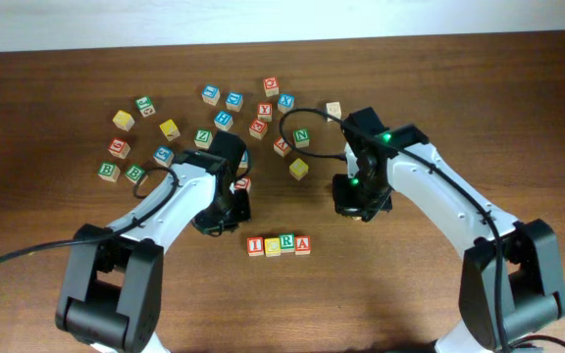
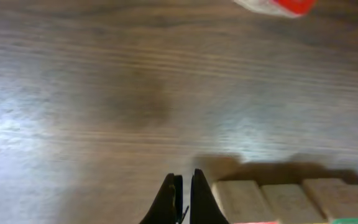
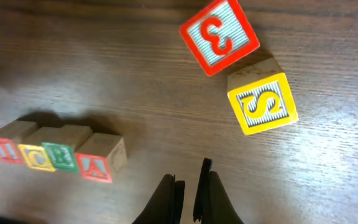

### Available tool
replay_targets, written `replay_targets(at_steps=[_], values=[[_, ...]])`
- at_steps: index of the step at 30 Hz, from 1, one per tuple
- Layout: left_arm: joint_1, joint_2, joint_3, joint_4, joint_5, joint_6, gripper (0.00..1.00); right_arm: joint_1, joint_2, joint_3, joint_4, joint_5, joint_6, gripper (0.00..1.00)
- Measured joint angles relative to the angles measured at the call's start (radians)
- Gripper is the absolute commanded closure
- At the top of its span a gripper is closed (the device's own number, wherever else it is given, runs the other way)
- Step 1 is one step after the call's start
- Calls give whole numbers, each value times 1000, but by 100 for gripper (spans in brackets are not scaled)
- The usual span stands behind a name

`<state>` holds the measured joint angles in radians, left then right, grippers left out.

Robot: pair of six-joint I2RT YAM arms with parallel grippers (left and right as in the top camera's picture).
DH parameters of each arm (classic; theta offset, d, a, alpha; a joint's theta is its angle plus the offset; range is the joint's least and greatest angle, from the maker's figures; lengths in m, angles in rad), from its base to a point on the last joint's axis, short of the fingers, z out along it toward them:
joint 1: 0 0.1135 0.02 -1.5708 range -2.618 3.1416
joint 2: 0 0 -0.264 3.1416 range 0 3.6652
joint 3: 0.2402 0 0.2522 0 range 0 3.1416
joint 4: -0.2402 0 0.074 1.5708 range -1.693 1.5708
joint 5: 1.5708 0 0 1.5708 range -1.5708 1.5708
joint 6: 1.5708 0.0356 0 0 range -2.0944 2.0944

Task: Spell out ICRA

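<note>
Four letter blocks stand in a row on the table: red I (image 1: pixel 256 246), yellow C (image 1: pixel 273 245), green R (image 1: pixel 287 244) and red A (image 1: pixel 303 244). In the right wrist view they read I (image 3: pixel 5 149), C (image 3: pixel 35 155), R (image 3: pixel 59 155), A (image 3: pixel 95 165). My left gripper (image 1: pixel 222 220) is shut and empty, just left of the row; its tips (image 2: pixel 184 186) sit beside the row's blocks (image 2: pixel 291 199). My right gripper (image 1: pixel 359 204) is shut and empty, to the right of the row, its tips (image 3: pixel 190 180) apart from the A block.
Several loose letter blocks lie scattered across the far half of the table, such as a yellow one (image 1: pixel 299 169) and a green N (image 1: pixel 301 137). In the right wrist view a red block (image 3: pixel 219 36) and a yellow S block (image 3: pixel 263 104) lie ahead of the fingers.
</note>
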<state>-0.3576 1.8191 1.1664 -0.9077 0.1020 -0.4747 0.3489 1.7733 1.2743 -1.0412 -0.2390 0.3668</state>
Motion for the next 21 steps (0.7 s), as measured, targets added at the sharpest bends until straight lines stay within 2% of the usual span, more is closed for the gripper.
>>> replay_targets(at_steps=[4, 9, 21], values=[[-11, 0, 0, 11, 69, 0, 100, 0, 0, -35, 22, 3, 0, 95], [-91, 0, 0, 11, 88, -1, 100, 0, 0, -35, 27, 3, 0, 95], [-91, 0, 0, -5, 90, -1, 100, 0, 0, -35, 29, 3, 0, 95]])
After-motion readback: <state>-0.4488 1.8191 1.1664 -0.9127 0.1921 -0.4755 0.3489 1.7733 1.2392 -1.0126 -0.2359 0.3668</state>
